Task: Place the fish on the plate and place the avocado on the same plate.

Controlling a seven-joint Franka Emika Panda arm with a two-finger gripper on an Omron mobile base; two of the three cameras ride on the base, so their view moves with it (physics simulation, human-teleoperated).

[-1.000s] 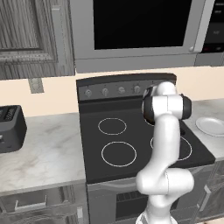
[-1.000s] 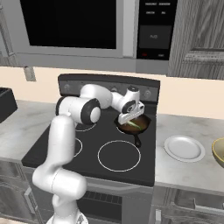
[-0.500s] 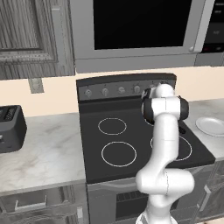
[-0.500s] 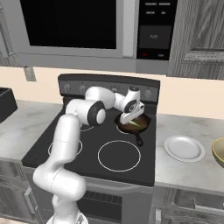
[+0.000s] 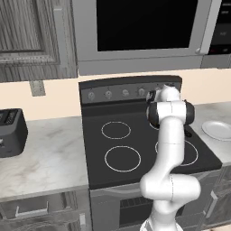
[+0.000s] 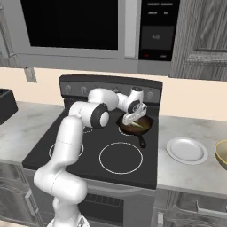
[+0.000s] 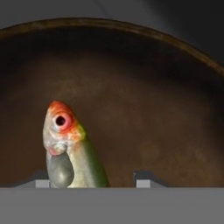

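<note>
Gripper (image 6: 131, 119) reaches down into the frying pan (image 6: 148, 120) on the far right burner, fingers apart on either side of the fish (image 7: 72, 151), likely lining up a grasp. Plate (image 6: 186, 150) waits on the right counter.

Slim greenish-yellow fish (image 7: 72, 148): smooth, glossy skin; round dark-brown frying pan (image 7: 144, 109): matt, faintly mottled inside; small round white plate (image 6: 186, 150): smooth, glazed look

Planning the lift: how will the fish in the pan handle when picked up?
The fish looks smooth and glossy, so probably slippery. Its slim, tapered body may pivot between the fingertips. It seems small beside the pan, so likely light.
</note>
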